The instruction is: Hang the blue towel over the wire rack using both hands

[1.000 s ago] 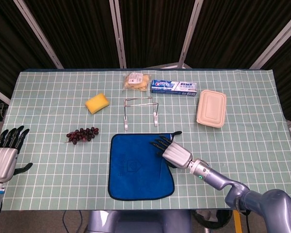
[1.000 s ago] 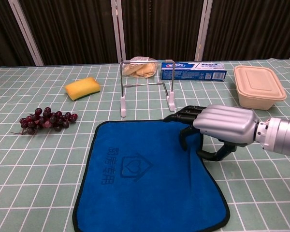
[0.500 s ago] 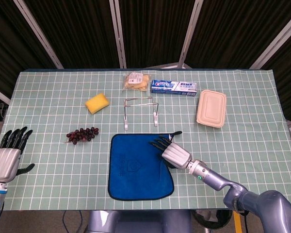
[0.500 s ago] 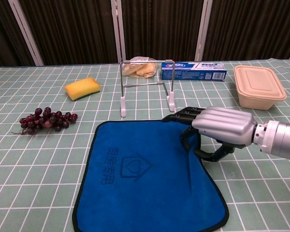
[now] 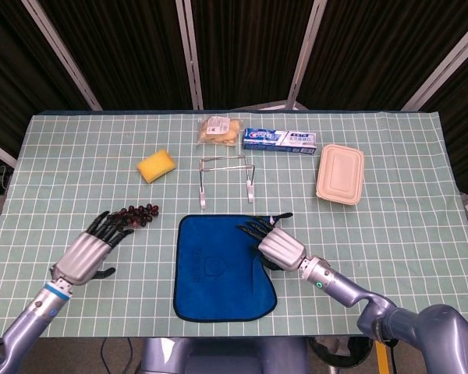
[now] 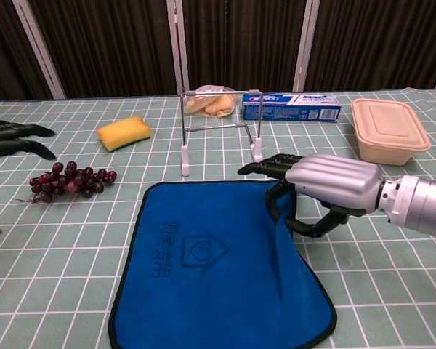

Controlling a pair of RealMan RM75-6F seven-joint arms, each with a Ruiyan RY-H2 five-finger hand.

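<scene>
The blue towel (image 5: pixel 218 269) (image 6: pixel 211 269) lies flat on the table near the front edge. Its right edge is puckered and slightly raised. My right hand (image 5: pixel 277 243) (image 6: pixel 327 185) is at the towel's far right corner, fingers stretched over the cloth and thumb curled under the edge, pinching it. The wire rack (image 5: pixel 226 179) (image 6: pixel 219 131) stands upright just behind the towel, with nothing on it. My left hand (image 5: pixel 93 248) (image 6: pixel 11 138) hovers left of the towel with its fingers spread, holding nothing, its fingertips close to the grapes.
A bunch of dark grapes (image 5: pixel 132 216) lies left of the towel. A yellow sponge (image 5: pixel 156 166) sits further back. Behind the rack are a snack bag (image 5: pixel 221 130) and a toothpaste box (image 5: pixel 281 140). A beige lidded container (image 5: pixel 341 173) stands at the right.
My left hand has swung in from the table's left edge toward the grapes and towel. My right hand's thumb has closed under the towel's right edge, drawing that edge inward.
</scene>
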